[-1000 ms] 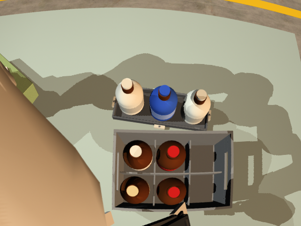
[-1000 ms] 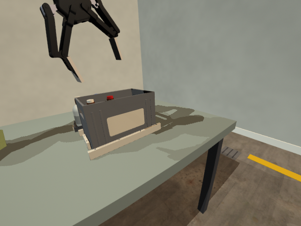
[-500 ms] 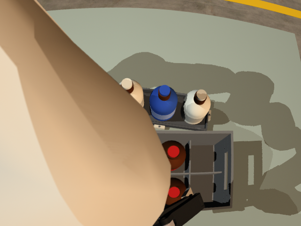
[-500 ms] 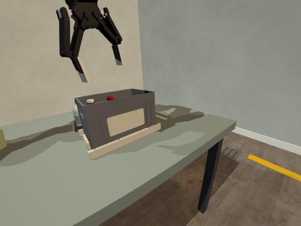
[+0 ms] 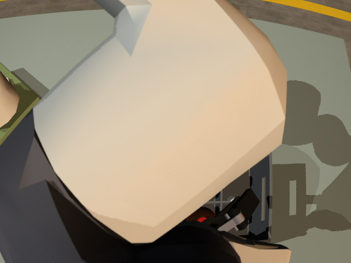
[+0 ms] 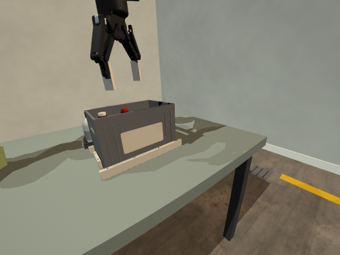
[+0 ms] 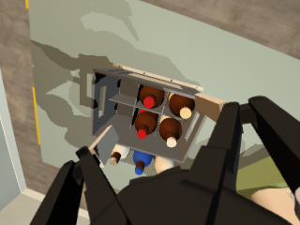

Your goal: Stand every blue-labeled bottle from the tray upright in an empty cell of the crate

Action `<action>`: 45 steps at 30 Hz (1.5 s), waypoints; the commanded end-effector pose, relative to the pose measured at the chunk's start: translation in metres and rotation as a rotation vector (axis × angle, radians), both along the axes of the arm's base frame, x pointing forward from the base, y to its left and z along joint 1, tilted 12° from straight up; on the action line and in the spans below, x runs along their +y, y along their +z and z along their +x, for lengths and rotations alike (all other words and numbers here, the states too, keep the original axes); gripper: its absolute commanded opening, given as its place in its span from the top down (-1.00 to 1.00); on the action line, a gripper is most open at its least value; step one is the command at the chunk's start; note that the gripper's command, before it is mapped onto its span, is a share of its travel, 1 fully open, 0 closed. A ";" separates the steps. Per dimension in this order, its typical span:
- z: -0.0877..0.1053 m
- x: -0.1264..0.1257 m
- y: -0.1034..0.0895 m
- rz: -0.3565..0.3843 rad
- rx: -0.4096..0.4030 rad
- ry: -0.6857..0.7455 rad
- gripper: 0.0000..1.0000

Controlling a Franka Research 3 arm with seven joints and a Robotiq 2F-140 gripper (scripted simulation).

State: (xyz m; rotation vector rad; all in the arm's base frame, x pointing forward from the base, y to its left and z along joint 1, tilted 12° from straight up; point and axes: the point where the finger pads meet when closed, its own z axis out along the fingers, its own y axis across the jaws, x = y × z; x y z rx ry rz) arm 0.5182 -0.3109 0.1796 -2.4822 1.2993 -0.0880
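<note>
My gripper (image 6: 122, 75) is open and empty, hanging high above the dark grey crate (image 6: 134, 132). In the wrist view the crate (image 7: 145, 117) lies between my fingers. It holds brown bottles, two with red caps (image 7: 149, 100) and two with cream caps (image 7: 186, 112). Its two cells at the far end (image 7: 124, 100) are empty. The blue bottle (image 7: 141, 164) stands on the tray just beyond the crate, between a white bottle (image 7: 117, 157) and another pale bottle (image 7: 161, 164). The tray is mostly hidden. In the top view the arm (image 5: 158, 119) blocks nearly everything.
A pale wooden rail (image 6: 139, 159) runs along the crate's front side. An olive box (image 6: 2, 158) sits at the table's left. The table edge and a dark leg (image 6: 238, 197) are to the right. A white bottle (image 6: 86, 127) peeks out behind the crate.
</note>
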 end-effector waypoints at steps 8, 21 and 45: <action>0.021 0.011 0.001 -0.129 0.058 0.162 -1.00; 0.021 0.011 0.001 -0.129 0.058 0.162 1.00; 0.021 0.011 0.001 -0.129 0.058 0.162 1.00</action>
